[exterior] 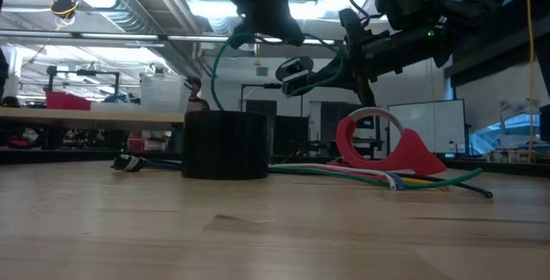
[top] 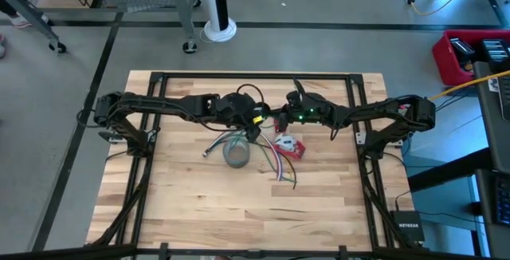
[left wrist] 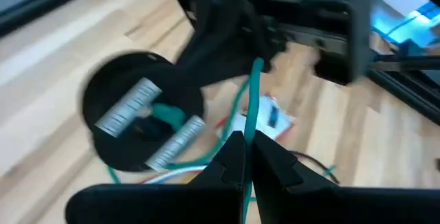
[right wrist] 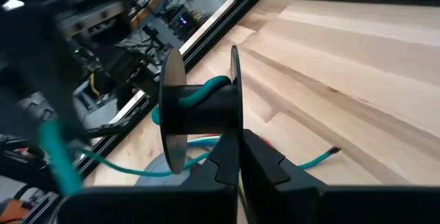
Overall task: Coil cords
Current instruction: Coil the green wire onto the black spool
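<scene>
My right gripper is shut on a small black spool above the table's middle; the spool also shows in the low view. A thin green cord is wound on its hub. My left gripper is shut on that cord close beside the spool. The cord arcs down in the low view toward the table. More cords lie on the wood, by the grey tape roll. My left gripper pinches the green cord between its two fingertips, one strand, with the cord running on past the fingers toward the spool. The held stretch is clear of the table. My right gripper pinches the rim of one spool flange between its two fingers. The spool is lifted clear, its axle about upright.
The grey tape roll stands on end under the grippers. A red tape dispenser stands to its right, also in the low view. Loose coloured cords lie in front of it. Bare wood lies toward the near edge.
</scene>
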